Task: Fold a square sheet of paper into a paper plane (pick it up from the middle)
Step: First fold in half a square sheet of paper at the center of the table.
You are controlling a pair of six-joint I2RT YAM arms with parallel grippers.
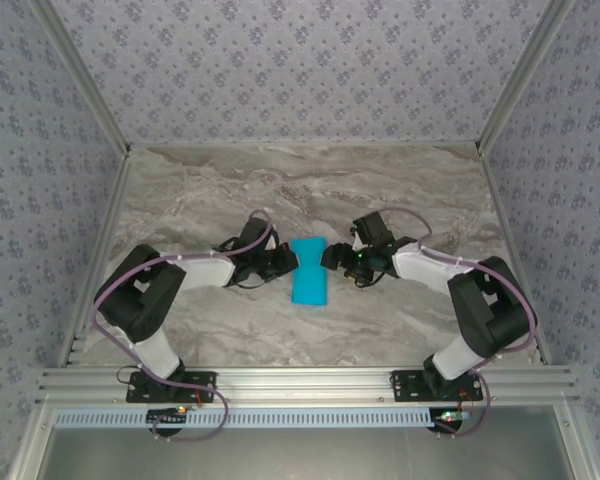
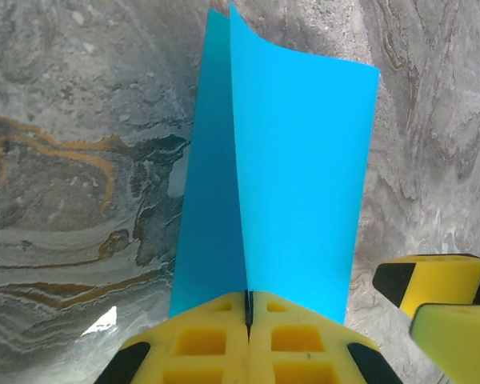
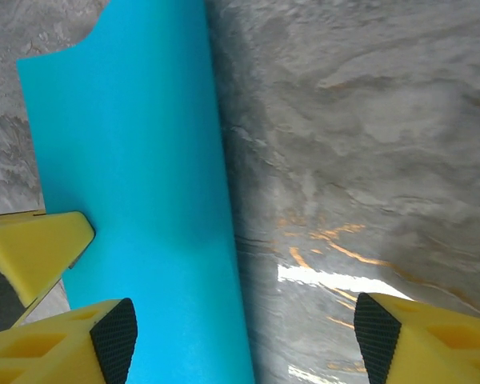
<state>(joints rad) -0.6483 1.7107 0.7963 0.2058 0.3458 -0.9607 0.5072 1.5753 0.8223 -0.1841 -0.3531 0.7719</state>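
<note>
**Sheet pinched by left claw, right claw open alongside**

The square sheet of paper (image 1: 309, 272) is being held at the middle of the bench (image 1: 210, 190), directly between the two claws. Its left edge is being pinched by the left claw (image 2: 248, 336), whose jaws are being pressed fully together on it. Ahead of those tips the sheet is being bowed up into a soft ridge rather than lying flat. Its long axis is being carried crosswise to the line joining the claws. The right claw (image 3: 246, 328) is being presented open, gripping nothing, with the sheet's right edge lying between its spread jaws, towards one finger. Both claws are being placed about equally near. The right one is judged the one to close next, on the edge just ahead of it.
</note>
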